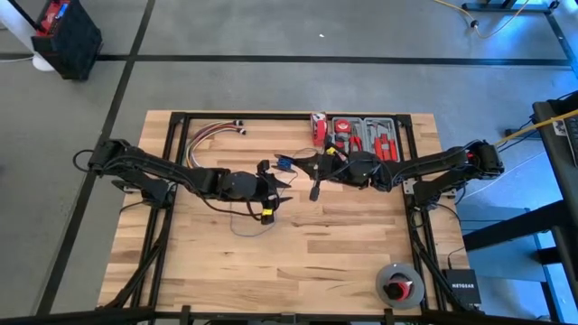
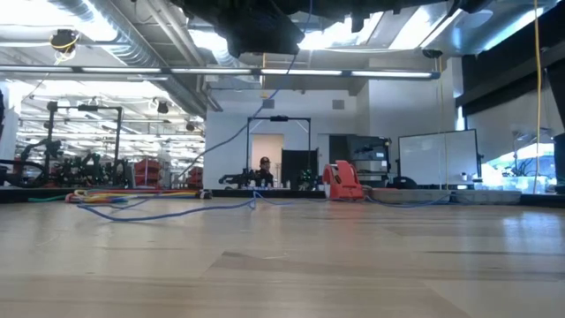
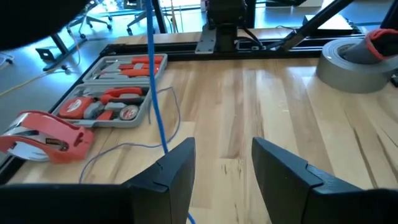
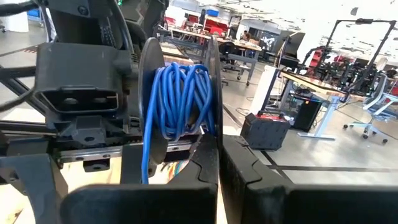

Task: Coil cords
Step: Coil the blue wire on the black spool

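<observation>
While the right gripper (image 4: pixel 217 155) holds its jaws pressed together on the rim of a dark spool (image 4: pixel 177 99) wound with blue cord, the left gripper (image 3: pixel 221 165) hangs over the desk (image 1: pixel 343 253) with its jaws spread and nothing between them; both grippers sit near the middle of the desk, just on the near side of the tool tray (image 1: pixel 363 135), the left one (image 1: pixel 271 185) to the left of the right one (image 1: pixel 318 170); the cords (image 3: pixel 155 93) run as a thin blue strand from above down past the left fingers (image 3: pixel 177 171), and a loose loop of it lies on the wood beside the tool tray (image 3: pixel 115 84); in the low view the strand (image 2: pixel 177 205) trails along the desk surface; a red tape dispenser (image 3: pixel 43 137) stands just beside the tray's end; a bundle of red, yellow and white wires (image 1: pixel 209 134) lies well left of the tray along the far edge; a grey tape roll (image 1: pixel 399 283) rests near the desk's front right corner, well apart from the tray.
</observation>
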You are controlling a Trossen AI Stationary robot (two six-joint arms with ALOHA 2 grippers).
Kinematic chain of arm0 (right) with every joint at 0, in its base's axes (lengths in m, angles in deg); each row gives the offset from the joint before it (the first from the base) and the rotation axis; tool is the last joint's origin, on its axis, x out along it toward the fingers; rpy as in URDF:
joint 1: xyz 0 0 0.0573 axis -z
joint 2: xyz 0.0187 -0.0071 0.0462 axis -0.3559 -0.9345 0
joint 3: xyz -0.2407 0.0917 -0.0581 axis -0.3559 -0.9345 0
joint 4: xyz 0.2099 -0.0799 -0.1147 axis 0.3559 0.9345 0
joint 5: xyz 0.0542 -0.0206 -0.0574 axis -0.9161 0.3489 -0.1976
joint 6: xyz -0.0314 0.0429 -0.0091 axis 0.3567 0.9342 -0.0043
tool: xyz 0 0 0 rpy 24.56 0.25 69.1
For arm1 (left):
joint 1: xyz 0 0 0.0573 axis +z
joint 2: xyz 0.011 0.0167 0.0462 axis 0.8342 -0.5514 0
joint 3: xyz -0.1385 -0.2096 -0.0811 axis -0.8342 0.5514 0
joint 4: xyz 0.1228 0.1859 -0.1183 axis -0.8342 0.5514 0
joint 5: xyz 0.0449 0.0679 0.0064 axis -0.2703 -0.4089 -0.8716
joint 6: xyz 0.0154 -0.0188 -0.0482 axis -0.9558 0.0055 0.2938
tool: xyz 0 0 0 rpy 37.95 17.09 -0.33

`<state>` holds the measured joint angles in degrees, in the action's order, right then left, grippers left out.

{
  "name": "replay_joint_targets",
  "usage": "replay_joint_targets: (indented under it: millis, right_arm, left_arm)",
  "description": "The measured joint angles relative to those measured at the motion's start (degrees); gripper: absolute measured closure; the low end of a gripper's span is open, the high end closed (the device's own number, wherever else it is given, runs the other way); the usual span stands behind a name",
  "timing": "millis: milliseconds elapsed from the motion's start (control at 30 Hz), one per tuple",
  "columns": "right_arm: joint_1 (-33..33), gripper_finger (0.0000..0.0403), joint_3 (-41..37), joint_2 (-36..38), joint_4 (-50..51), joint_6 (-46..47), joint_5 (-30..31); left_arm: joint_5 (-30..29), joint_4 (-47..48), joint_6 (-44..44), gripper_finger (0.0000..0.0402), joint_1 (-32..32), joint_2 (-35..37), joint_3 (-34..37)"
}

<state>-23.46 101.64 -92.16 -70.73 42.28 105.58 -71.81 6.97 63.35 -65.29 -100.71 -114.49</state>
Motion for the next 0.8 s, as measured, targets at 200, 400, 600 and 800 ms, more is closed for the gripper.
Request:
replay_joint_targets:
  millis: [200, 400, 600, 800]
  right_arm:
    - [0.0, 0.0402, 0.0, 0.0, 0.02, -0.18, -0.01]
    - [0.0, 0.0402, 0.0, 0.0, 0.02, -0.18, -0.02]
    - [0.0, 0.0402, 0.0, -0.01, 0.04, -0.17, -0.02]
    - [0.0, 0.0402, 0.0, -0.02, 0.1, -0.44, -0.04]
  left_arm:
    - [-0.02, -0.01, 0.1, 0.0249, -0.07, 0.0, 0.0]
    - [-0.53, -0.03, -0.31, 0.0249, -0.11, 0.0, 0.0]
    - [-4.88, 0.06, 0.19, 0.0249, -0.68, 0.0, -0.05]
    - [-6.44, -0.03, -0.2, 0.0249, -2.21, 0.35, -1.11]
